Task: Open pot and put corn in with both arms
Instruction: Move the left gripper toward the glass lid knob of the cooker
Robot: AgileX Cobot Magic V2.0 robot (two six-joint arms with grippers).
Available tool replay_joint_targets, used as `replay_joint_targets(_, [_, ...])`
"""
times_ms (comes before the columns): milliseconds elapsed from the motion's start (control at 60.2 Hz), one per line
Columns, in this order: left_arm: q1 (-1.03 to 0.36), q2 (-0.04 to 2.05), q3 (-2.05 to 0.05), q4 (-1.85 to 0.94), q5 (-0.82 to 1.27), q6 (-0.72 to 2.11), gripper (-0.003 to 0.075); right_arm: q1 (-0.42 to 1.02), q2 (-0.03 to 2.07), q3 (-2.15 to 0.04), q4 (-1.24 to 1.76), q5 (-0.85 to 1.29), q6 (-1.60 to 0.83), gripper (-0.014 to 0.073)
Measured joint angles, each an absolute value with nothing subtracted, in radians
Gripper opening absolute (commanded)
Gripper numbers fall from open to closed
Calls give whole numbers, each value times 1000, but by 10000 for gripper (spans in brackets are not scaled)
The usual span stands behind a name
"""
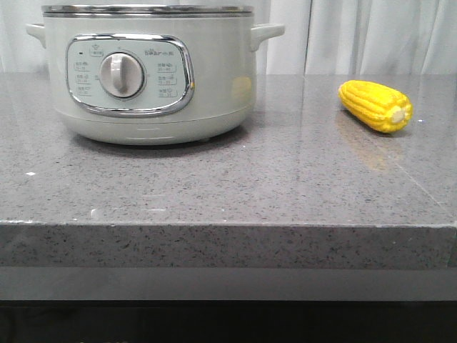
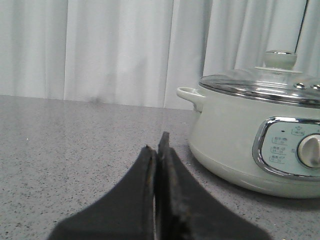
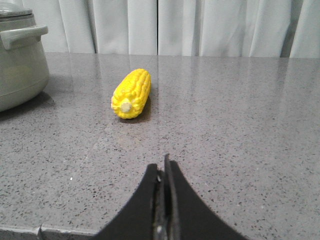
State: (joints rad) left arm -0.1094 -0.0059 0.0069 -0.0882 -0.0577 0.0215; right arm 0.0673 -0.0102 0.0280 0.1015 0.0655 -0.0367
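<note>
The pale cream pot stands at the back left of the grey counter, its dial facing me. In the left wrist view the pot wears a glass lid with a knob. The yellow corn lies on the counter at the right, apart from the pot; it also shows in the right wrist view. My left gripper is shut and empty, well above the counter, in front of the pot and to its left. My right gripper is shut and empty, near the counter's front edge, short of the corn. Neither gripper shows in the front view.
The grey speckled stone counter has a thick front edge. White curtains hang behind it. The pot's side handle shows at the edge of the right wrist view.
</note>
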Motion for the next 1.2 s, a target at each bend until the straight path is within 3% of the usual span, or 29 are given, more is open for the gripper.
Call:
replay_joint_targets(897, [-109,-6,1,-96,-78,21,-20,67,-10,26,114,28,-37,-68])
replay_joint_targets(1196, [-109,33,-294,-102,74,21,-20,67,-4,-221,134,120,-37,-68])
